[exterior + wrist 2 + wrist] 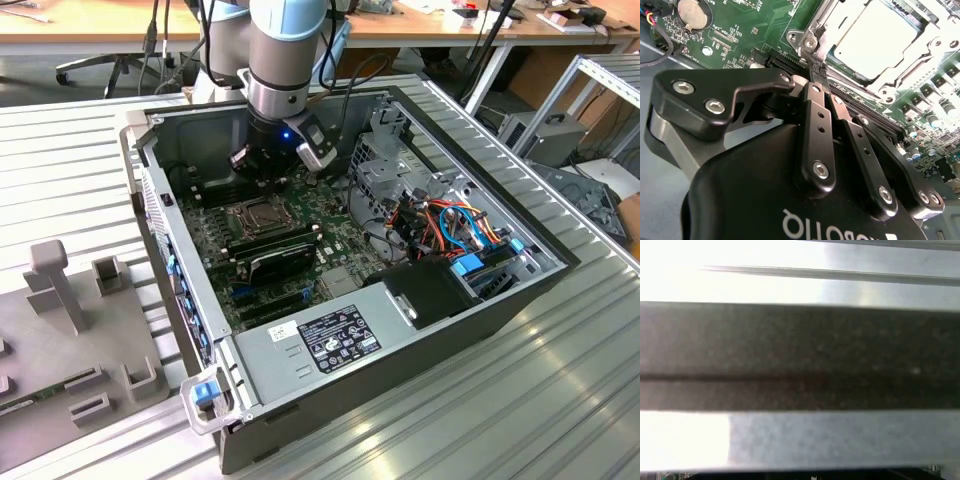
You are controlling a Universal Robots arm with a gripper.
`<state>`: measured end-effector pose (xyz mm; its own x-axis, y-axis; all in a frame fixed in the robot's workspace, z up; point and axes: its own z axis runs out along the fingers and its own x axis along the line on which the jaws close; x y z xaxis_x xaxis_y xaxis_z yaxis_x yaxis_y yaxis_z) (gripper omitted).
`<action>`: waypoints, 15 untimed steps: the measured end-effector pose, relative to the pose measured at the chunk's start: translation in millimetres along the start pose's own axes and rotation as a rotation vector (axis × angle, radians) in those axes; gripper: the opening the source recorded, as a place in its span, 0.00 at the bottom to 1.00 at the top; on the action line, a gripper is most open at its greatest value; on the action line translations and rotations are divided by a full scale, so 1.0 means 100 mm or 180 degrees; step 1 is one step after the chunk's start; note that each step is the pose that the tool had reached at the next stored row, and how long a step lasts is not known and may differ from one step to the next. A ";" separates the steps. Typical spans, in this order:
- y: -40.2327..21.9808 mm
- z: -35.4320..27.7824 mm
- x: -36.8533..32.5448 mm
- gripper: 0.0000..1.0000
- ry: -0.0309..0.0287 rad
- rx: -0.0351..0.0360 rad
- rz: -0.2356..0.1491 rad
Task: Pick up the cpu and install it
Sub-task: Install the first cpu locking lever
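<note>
Open computer case (380,400) on ribbed table (520,400). Inside, nearest: power supply (290,350), then green motherboard (338,238) with black memory sticks (275,250). Beyond, silver socket (810,40) with cpu (875,37) seated in it. Gripper (817,75) closed tight, holding nothing, tips just beside socket corner.

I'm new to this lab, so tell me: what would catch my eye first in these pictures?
The big arm, wrist down inside the open computer case, mid exterior view. In the second wrist view its black pincer hangs at a corner of the silver socket, where the pale cpu lies framed.
</note>
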<state>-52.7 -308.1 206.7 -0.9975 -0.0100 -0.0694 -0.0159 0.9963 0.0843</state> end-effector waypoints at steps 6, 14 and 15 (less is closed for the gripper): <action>-0.006 0.045 0.005 0.11 -0.0035 0.0000 -0.0003; 0.004 -0.031 -0.003 0.11 -0.0045 -0.0014 -0.0003; 0.007 -0.080 -0.006 0.11 -0.0043 -0.0015 -0.0003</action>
<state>-52.7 -308.1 214.7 -0.9965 -0.0097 -0.0831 -0.0171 0.9959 0.0889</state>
